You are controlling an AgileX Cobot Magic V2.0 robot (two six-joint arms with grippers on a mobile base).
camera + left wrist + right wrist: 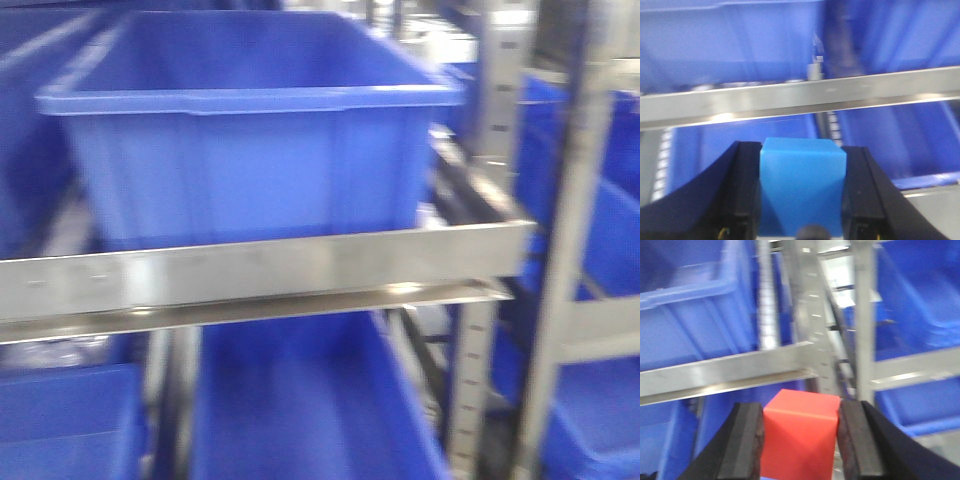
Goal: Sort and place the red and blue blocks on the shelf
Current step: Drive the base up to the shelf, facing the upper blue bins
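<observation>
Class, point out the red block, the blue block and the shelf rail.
red block (799, 442), right wrist view, front face.
blue block (802, 192), left wrist view, front face.
shelf rail (260, 268), front view, mid-span.

One large blue bin (250, 160) fills the upper middle of the front view, a second bin (300, 410) sits open below it, and more bins (610, 250) crowd the right edge.

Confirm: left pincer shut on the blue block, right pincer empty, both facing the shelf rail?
Wrong on one count. The right pincer is not empty: the right wrist view shows it shut on the red block. The rest stands: the left pincer is shut on the blue block, and both face the shelf rail.
</observation>
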